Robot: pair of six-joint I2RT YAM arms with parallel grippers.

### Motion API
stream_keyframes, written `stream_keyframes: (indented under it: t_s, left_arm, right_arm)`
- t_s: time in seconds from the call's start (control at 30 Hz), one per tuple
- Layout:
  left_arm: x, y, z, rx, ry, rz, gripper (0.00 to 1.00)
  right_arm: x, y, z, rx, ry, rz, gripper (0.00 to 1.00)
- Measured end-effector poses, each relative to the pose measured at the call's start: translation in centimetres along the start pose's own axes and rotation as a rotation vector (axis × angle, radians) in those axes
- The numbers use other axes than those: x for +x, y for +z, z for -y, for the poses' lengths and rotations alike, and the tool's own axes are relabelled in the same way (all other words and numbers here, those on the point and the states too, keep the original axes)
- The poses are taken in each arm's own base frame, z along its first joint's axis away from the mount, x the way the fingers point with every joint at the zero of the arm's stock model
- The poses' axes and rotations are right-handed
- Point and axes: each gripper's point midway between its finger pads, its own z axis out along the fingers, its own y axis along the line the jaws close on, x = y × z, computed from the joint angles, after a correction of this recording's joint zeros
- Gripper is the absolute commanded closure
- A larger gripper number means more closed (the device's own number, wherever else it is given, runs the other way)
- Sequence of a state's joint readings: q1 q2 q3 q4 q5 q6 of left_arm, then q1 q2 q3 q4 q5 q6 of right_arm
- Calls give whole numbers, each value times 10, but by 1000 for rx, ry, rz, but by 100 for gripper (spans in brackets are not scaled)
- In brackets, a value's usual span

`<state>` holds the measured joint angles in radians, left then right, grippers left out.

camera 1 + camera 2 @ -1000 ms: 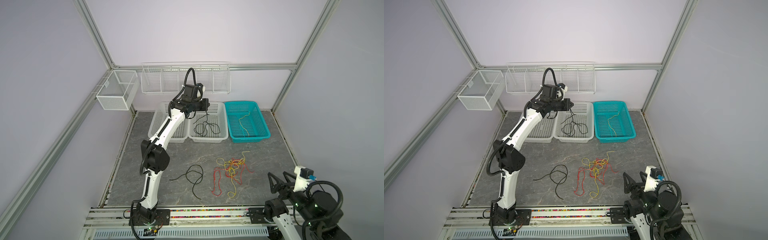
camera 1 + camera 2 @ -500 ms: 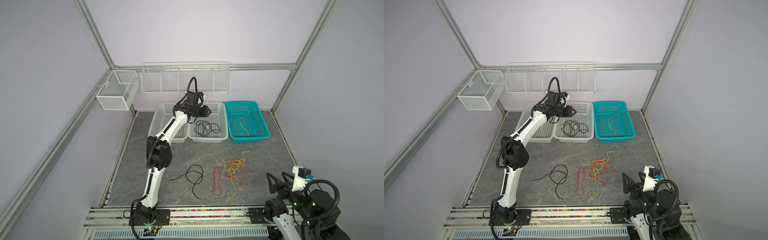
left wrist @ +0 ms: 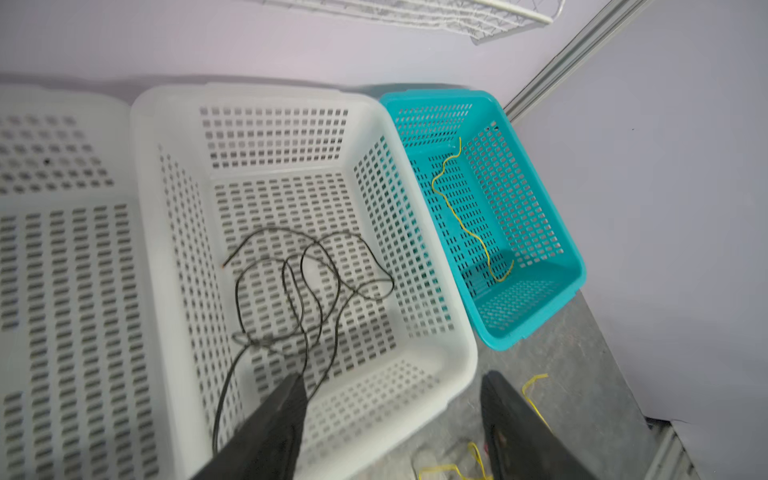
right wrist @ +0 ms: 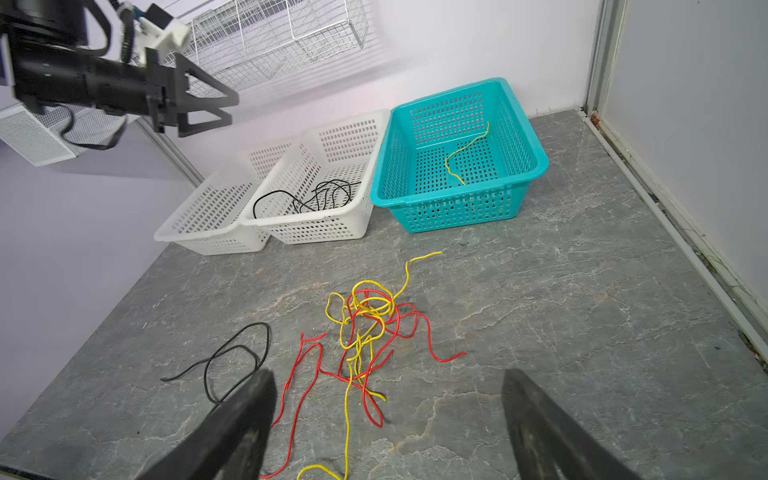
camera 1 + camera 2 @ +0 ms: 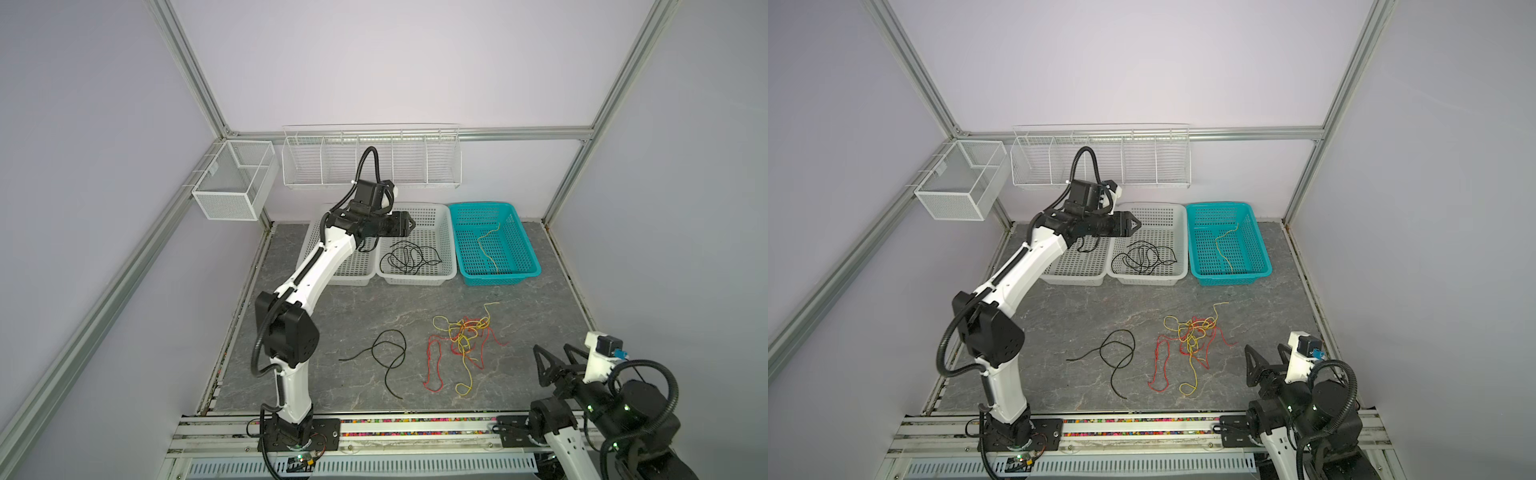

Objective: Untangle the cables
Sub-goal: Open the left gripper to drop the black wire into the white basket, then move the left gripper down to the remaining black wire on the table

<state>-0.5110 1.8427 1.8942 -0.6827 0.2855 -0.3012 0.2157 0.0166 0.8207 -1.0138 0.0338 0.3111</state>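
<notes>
A tangle of red and yellow cables (image 5: pixel 461 332) lies on the grey table, with a loose black cable (image 5: pixel 388 331) to its left. More black cable (image 3: pixel 307 286) lies coiled in the middle white basket (image 5: pixel 415 280). A single yellow cable (image 5: pixel 478 240) lies in the teal basket (image 5: pixel 498 276). My left gripper (image 5: pixel 409 224) hovers above the middle basket, open and empty; in the left wrist view (image 3: pixel 390 380) its jaws stand well apart. At the front right my right gripper (image 5: pixel 555 353) is open and empty, short of the tangle (image 4: pixel 365 307).
A third white basket (image 5: pixel 349 278) sits left of the middle one, partly under my left arm. A wire rack (image 5: pixel 370 158) hangs on the back wall and a mesh box (image 5: pixel 232 187) on the left wall. Frame rails run along the table's sides and front.
My left gripper has opened and let go of the black cable, which now lies in the middle basket. The left forearm has shifted above the baskets. The right arm has barely moved.
</notes>
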Motion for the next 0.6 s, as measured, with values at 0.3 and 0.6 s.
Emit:
stream_keyframes:
  t_s: [0.3, 0.6]
  left_arm:
    - [102, -76, -18, -52, -174, -27, 25]
    - [213, -111, -43, -172, -392, -42, 23]
  right_arm:
    - [2, 2, -1, -8, 0, -9, 13]
    - [4, 3, -1, -10, 0, -15, 13]
